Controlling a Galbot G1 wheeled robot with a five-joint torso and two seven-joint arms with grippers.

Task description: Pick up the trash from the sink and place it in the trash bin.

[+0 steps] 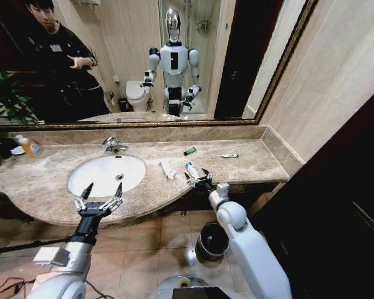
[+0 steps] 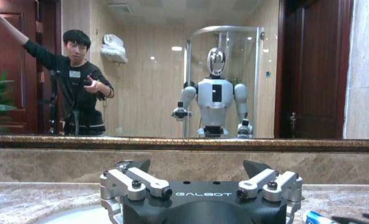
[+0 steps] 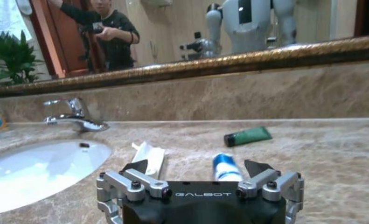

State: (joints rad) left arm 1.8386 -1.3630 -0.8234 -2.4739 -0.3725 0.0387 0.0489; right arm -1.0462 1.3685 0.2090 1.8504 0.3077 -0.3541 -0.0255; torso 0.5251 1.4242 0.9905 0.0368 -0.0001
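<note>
Countertop (image 1: 249, 163) in the head view curves along its front edge, with the white sink (image 1: 106, 174) set left of centre and bare marble to its right, where the trash lies: a flat white packet (image 1: 167, 168), a white-and-blue tube (image 1: 191, 169), a dark green squeeze tube and a thin white stick (image 1: 229, 156). The left gripper (image 1: 102, 190) hangs spread open over the basin's front rim; the right gripper (image 1: 197, 176), also spread, sits at the counter edge with the tube between its fingers (contact cannot be told). Below, on the tiled floor, stands the trash bin (image 1: 212, 241). The left wrist view shows the left gripper (image 2: 197, 169) facing the mirror. The right wrist view shows the right gripper (image 3: 197, 169) straddling the tube (image 3: 225, 167), the packet (image 3: 148, 156) beside it, the green squeeze tube beyond, and the faucet (image 3: 75, 117).
</note>
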